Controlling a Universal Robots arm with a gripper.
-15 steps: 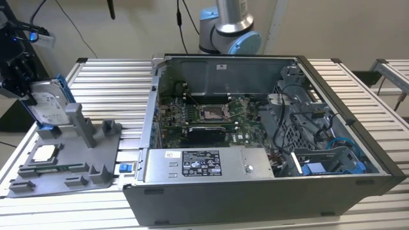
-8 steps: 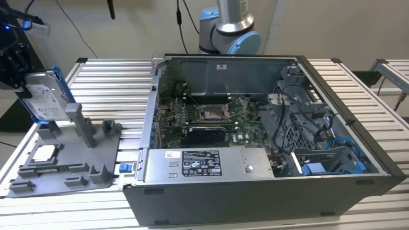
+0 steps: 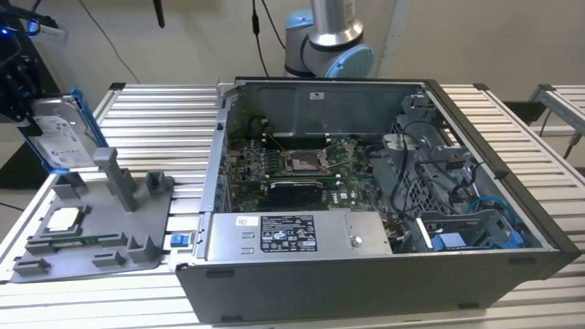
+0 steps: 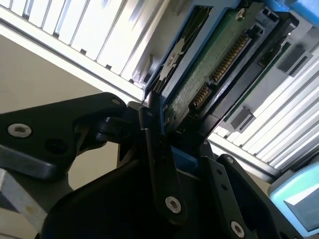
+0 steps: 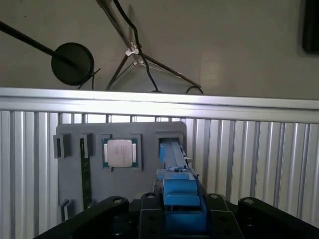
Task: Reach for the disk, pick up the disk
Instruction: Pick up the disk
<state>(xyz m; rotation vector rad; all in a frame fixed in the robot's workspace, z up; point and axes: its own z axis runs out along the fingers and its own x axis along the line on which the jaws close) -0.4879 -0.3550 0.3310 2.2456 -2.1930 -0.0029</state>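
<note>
Holding the disk (image 3: 59,133) upright at the exterior view's left, gripper (image 4: 172,132) clamped on its blue bracket (image 5: 178,191).
Disk hangs over the grey fixture tray (image 3: 137,236); tray pockets hold a square silver chip (image 3: 62,219) and a memory stick (image 3: 78,240). Open PC case (image 3: 366,288) alongside holds motherboard (image 3: 302,161) and grey power-supply box (image 3: 292,236).

I see ribbed aluminium table (image 3: 164,110). Open computer case (image 3: 366,288) stands on it. Grey fixture tray (image 3: 137,226) lies just beside case, toward exterior view's left.
</note>
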